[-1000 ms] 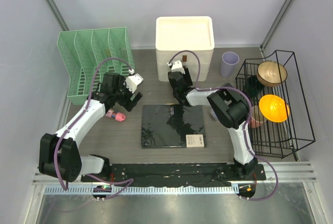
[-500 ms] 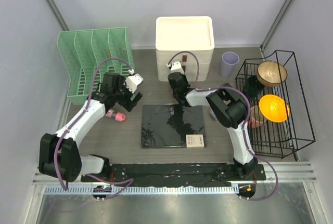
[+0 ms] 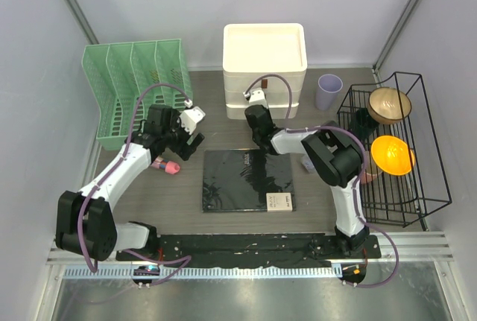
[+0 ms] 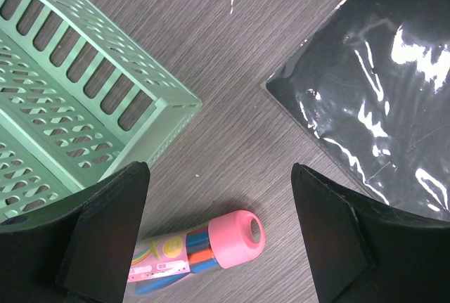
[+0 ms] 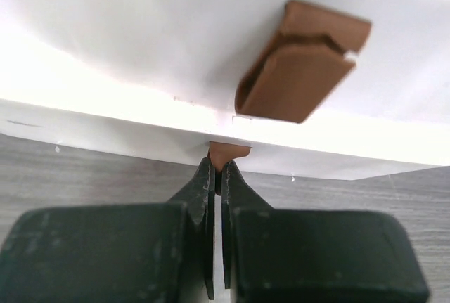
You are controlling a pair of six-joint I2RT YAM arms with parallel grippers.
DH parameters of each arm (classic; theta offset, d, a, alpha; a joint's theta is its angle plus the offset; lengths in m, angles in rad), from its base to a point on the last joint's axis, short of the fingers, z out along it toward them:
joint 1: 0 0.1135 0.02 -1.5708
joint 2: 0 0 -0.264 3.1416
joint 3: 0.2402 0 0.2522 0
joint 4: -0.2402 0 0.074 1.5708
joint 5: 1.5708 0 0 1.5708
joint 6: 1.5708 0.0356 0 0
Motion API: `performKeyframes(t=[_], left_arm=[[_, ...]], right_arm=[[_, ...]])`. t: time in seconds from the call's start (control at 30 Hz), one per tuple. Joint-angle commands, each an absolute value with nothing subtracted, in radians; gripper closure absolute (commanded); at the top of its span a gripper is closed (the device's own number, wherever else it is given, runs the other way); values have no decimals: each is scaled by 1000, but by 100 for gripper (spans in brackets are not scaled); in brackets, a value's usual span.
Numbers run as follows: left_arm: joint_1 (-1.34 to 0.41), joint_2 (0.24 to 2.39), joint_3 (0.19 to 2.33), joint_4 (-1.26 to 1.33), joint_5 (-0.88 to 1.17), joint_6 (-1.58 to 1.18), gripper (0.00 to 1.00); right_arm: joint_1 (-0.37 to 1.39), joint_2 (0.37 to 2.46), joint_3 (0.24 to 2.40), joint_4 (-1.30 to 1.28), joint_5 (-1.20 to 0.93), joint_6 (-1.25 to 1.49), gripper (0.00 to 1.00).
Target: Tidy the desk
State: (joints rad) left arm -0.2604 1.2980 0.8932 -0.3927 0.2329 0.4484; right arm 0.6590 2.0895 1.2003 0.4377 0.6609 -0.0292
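Wood-grain desk (image 5: 70,169) beneath right end effector (image 5: 219,169)

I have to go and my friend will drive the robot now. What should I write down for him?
Grippers: the left gripper is open and empty, hovering over the marker beside the green rack. The right gripper is shut on the brown tab low on the drawer box.
Things: the marker and the notebook lie on the desk.
Done: nothing looks put away yet, and the drawer looks slightly open.
Left: probably pull the drawer further open, then stow the marker and the notebook.
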Motion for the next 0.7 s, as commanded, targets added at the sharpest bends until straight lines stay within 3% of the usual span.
performKeyframes(t=[0.0,0.43,0.67], left_arm=[[-256,1270,891,-342,261,442,13],[-256,1252,873,-364,268,466,13],[-256,1236,850,-442,264,615,13]], right_arm=[[667,2003,1161,365,618,44,99],[727,1853,1055,275,554,44,99],[746,1779,1008,239,549,48,99]])
